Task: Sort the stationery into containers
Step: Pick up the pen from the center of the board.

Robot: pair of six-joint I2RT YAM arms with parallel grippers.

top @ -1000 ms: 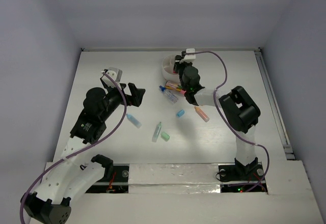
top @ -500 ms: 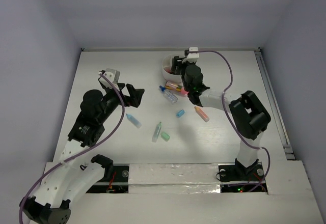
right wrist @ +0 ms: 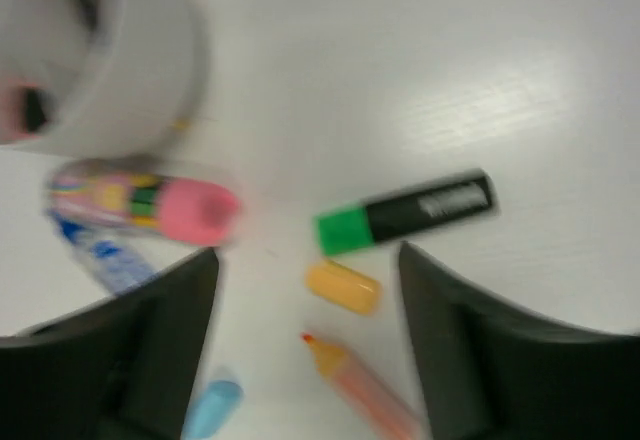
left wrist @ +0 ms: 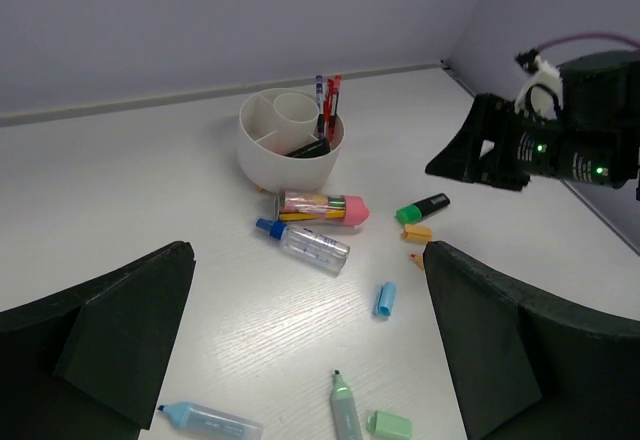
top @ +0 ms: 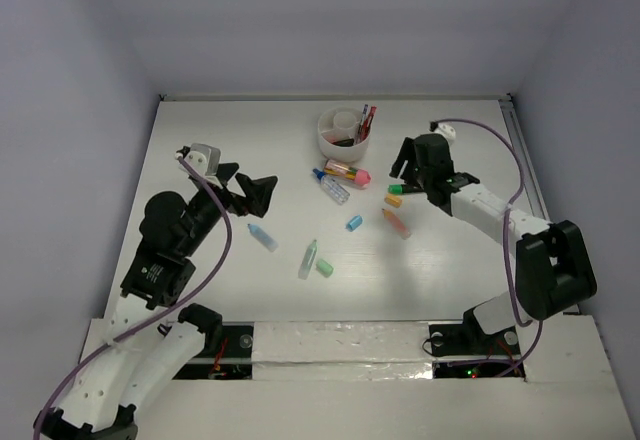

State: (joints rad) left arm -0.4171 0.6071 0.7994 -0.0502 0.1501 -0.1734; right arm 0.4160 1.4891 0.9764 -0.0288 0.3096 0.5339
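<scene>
Only a few pens (top: 365, 120) stand in the divided white cup (top: 330, 143), about nine pieces, including the green highlighter (right wrist: 400, 212) and orange cap (right wrist: 343, 287), lie on the table (top: 450, 270) nearer the arms than the cup, and the left gripper (top: 250, 182) and right gripper (right wrist: 305, 260) hang open, empty.

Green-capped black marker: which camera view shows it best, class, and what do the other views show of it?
Right wrist view: the marker lies close and whole, its green cap and pale label visible, though slightly blurred. Left wrist view shows it small but sharp; top view shows a tiny sliver.
</scene>
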